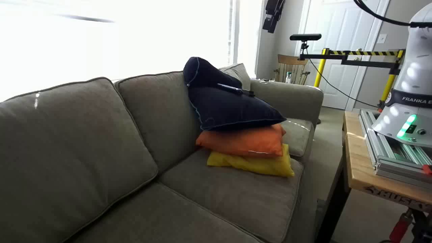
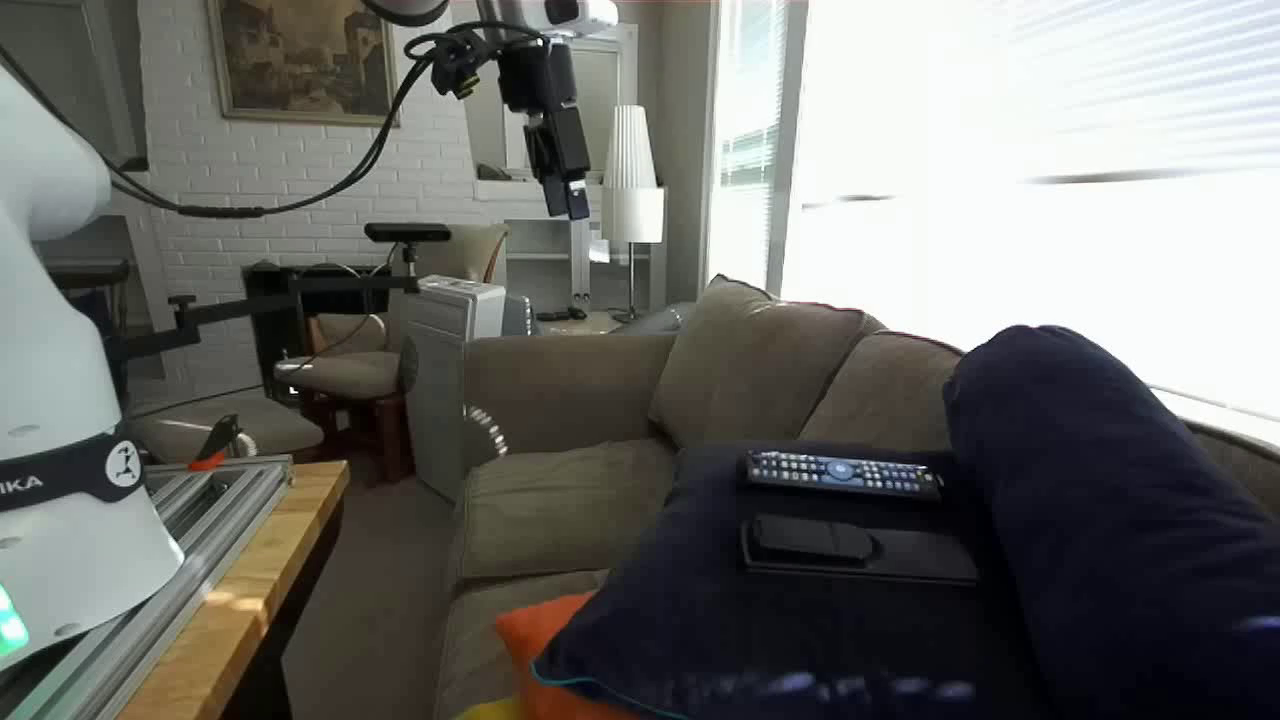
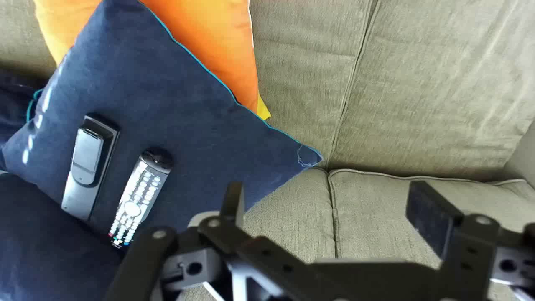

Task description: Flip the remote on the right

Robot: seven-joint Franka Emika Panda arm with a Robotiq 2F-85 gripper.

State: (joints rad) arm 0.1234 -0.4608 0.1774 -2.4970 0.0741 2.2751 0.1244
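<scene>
Pale wood tops the bench (image 2: pixel 245 590) at the left edge in an exterior view, where the white robot arm (image 2: pixel 50 400) stands on a metal frame (image 2: pixel 225 570). A black cable (image 2: pixel 235 211) loops out from the arm. Right of the bench a black camera (image 2: pixel 407 232) juts out on a bracket (image 2: pixel 240 310), with a chair (image 2: pixel 340 375) beyond. Next come a yellow cushion (image 2: pixel 492 710) on the couch (image 2: pixel 560 390) and, over it, an orange cushion (image 2: pixel 545 640), one corner showing. High above, well apart from this pile, hangs the gripper (image 2: pixel 568 200); in the wrist view its fingers (image 3: pixel 430 217) stand wide apart, holding nothing, couch fabric between. Behind it is a lamp (image 2: pixel 632 180). Topping the pile is a navy pillow (image 2: pixel 700 600), edged in turquoise. On it, toward its right edge, lie the button remote (image 2: pixel 842 472), keys up, near the far edge, and, apart from it, the plain remote (image 2: pixel 900 555), a raised block on its upper side, farther in from that edge. In the wrist view the button remote is on the right. Along the pillow's right edge a second navy cushion (image 2: pixel 1080 500) rises just beside the remotes' ends, blocking that side; whether it touches them I cannot tell. Behind the couch glares a window (image 2: pixel 1000 120).
</scene>
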